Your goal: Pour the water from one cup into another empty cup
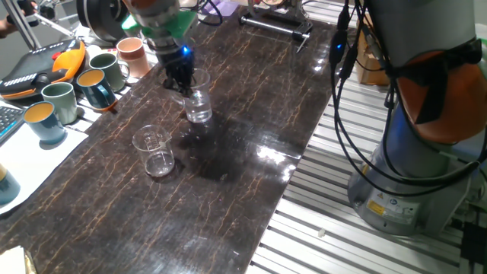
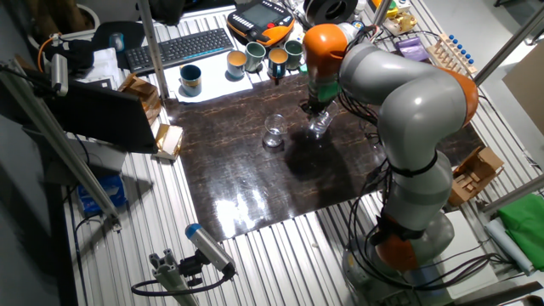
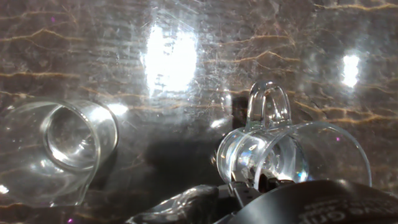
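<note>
My gripper point(image 1: 183, 81) reaches down from above and is shut on the rim of the taller clear tumbler point(image 1: 198, 104), at the middle back of the dark table point(image 1: 251, 175). A glinting layer of water point(image 1: 199, 116) shows near its base. I cannot tell whether the base touches the table. The shorter clear glass point(image 1: 154, 151) stands free to the front left, apart from the tumbler. In the hand view the tumbler point(image 3: 292, 155) is under the fingertips point(image 3: 250, 182), with a clear loop on its far side. The short glass point(image 3: 59, 149) is at the left.
Several coloured ceramic mugs point(image 1: 58, 101) stand along the table's left edge on white paper, beside an orange teach pendant point(image 1: 46, 65). A metal bar point(image 1: 275, 26) lies at the back. The table's right edge point(image 1: 293, 179) drops to a ribbed metal floor.
</note>
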`<state>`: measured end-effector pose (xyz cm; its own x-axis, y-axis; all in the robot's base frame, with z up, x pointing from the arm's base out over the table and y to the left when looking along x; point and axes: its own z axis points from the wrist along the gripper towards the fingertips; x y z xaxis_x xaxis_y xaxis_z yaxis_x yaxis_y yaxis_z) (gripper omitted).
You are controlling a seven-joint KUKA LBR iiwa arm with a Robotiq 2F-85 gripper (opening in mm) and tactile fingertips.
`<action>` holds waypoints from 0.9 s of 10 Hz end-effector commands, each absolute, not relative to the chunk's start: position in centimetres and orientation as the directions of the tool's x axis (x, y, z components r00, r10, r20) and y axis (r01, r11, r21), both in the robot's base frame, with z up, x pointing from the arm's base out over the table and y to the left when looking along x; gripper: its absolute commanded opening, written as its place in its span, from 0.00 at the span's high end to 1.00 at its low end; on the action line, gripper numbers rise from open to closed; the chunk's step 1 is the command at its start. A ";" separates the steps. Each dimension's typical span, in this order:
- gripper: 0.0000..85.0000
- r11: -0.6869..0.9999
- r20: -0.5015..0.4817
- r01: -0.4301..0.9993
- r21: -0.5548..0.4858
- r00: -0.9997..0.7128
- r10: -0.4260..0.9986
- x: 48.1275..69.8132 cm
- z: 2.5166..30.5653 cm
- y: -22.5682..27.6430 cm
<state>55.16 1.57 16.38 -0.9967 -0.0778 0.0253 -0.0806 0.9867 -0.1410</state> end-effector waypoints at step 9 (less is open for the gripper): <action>0.99 0.996 0.042 0.047 -0.079 -0.998 0.050 54.8 23.8 -1.6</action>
<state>54.79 -1.61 23.83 -0.9978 0.0516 0.0412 0.0484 0.9960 -0.0757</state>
